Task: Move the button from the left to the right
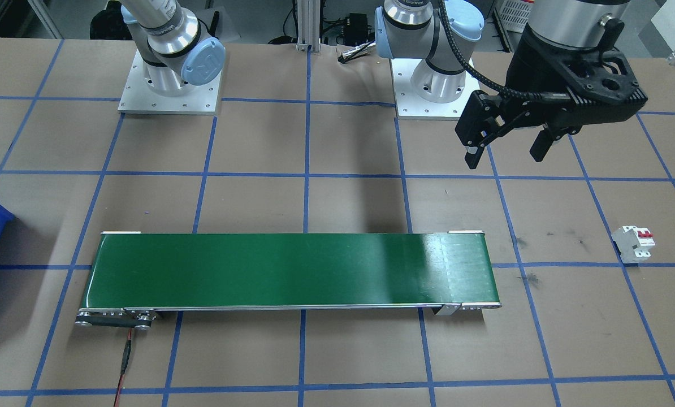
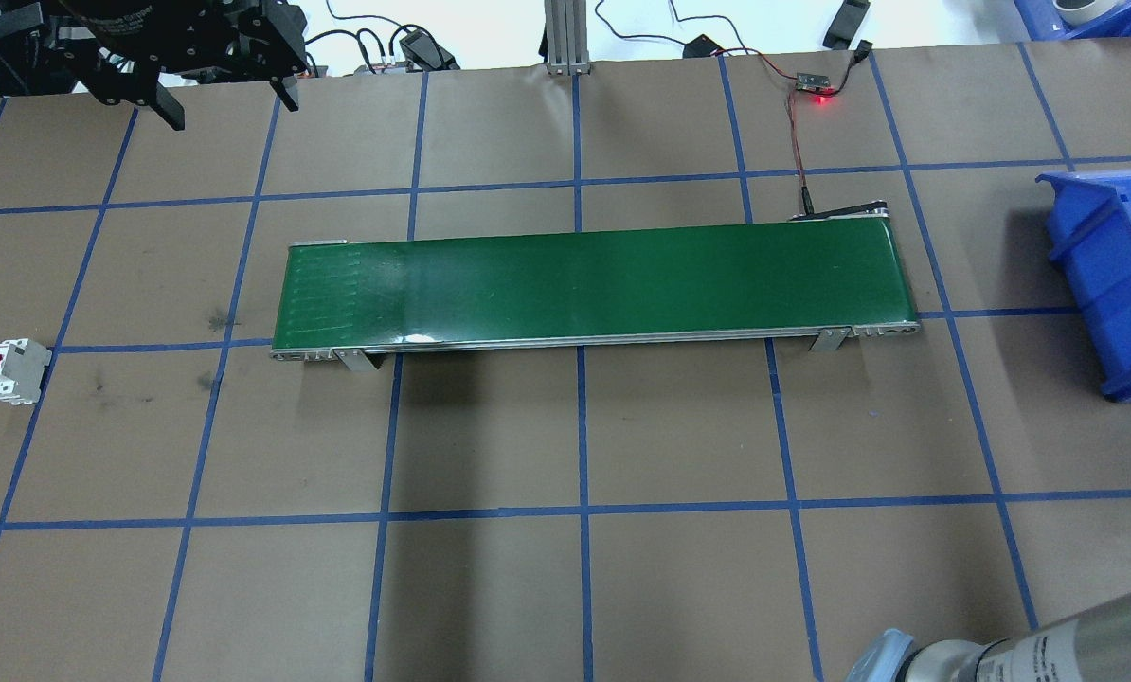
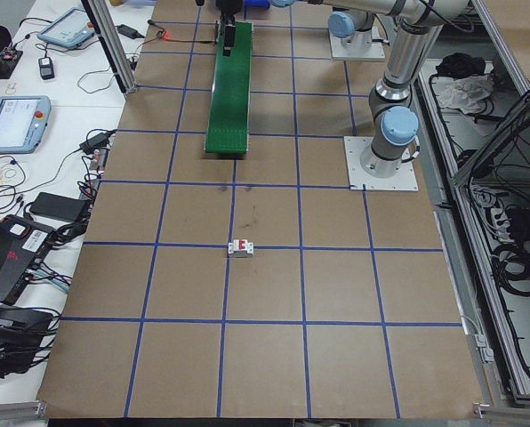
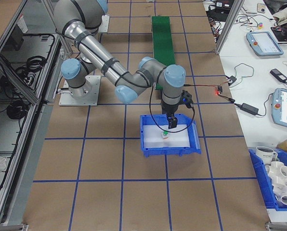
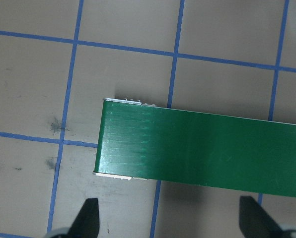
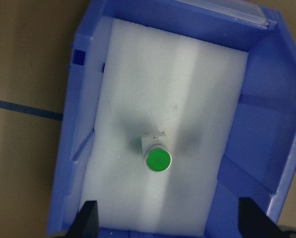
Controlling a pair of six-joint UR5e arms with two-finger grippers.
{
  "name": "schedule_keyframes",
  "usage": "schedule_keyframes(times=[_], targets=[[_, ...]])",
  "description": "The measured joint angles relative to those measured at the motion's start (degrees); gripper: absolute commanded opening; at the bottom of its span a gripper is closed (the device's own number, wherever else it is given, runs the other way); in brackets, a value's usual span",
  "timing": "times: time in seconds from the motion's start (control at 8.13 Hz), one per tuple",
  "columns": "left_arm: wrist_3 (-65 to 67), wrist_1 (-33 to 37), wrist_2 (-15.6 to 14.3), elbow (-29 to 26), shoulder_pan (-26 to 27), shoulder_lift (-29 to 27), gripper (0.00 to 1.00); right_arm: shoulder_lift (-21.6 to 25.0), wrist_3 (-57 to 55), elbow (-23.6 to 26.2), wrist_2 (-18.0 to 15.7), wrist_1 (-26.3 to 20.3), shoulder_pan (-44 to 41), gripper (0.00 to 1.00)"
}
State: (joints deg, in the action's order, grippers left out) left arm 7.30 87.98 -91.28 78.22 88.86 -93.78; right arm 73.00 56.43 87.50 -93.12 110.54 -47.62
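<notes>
button (image 6: 158, 158) on white foam in blue bin (image 6: 267, 148), directly below right gripper (image 6: 168, 225) | jaws wide, empty | left gripper (image 1: 507, 150) wide, far off beyond conveyor (image 1: 292, 270)

Button (image 6: 158, 157) on foam pad (image 6: 187, 89) inside bin (image 6: 267, 124), conveyor (image 2: 584, 284) mid-table, circuit breaker (image 2: 11, 371) off beyond the end away from the bin

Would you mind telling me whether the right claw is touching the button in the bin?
Apart. The right wrist view shows the button lying on the white foam, with both fingertips spread wide and bare foam between them and it.
</notes>
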Motion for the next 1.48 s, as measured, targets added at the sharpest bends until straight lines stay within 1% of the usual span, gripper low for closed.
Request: schedule_keyframes(times=[0.12, 0.25, 0.37, 0.61, 0.86, 0.98, 1.11, 1.48], targets=[[0.0, 0.0, 0.0, 0.0, 0.0, 0.0, 1.0, 3.5, -3.0, 0.0, 0.0, -2.1, -2.3, 1.0], [0.0, 0.0, 0.0, 0.0, 0.0, 0.0, 1.0, 6.9, -8.8, 0.0, 0.1, -5.1, -5.7, 1.0], [0.0, 0.0, 0.0, 0.0, 0.0, 0.0, 1.0, 9.8, -16.4, 0.0, 0.1, -8.4, -10.1, 1.0], [0.0, 0.0, 0.0, 0.0, 0.0, 0.0, 1.0, 14.0, -33.2, 0.0, -0.3, -12.5, -21.6, 1.0], [0.0, 0.0, 0.0, 0.0, 0.0, 0.0, 1.0, 15.8, -48.8, 0.0, 0.2, -14.0, -33.9, 1.0], [0.0, 0.0, 0.0, 0.0, 0.0, 0.0, 1.0, 15.7, -54.4, 0.0, 0.9, -13.8, -39.7, 1.0], [0.0, 0.0, 0.0, 0.0, 0.0, 0.0, 1.0, 15.6, -57.6, 0.0, 1.4, -13.7, -43.4, 1.0], [0.0, 0.0, 0.0, 0.0, 0.0, 0.1, 1.0, 15.5, -59.2, 0.0, 1.9, -13.6, -46.2, 1.0]])
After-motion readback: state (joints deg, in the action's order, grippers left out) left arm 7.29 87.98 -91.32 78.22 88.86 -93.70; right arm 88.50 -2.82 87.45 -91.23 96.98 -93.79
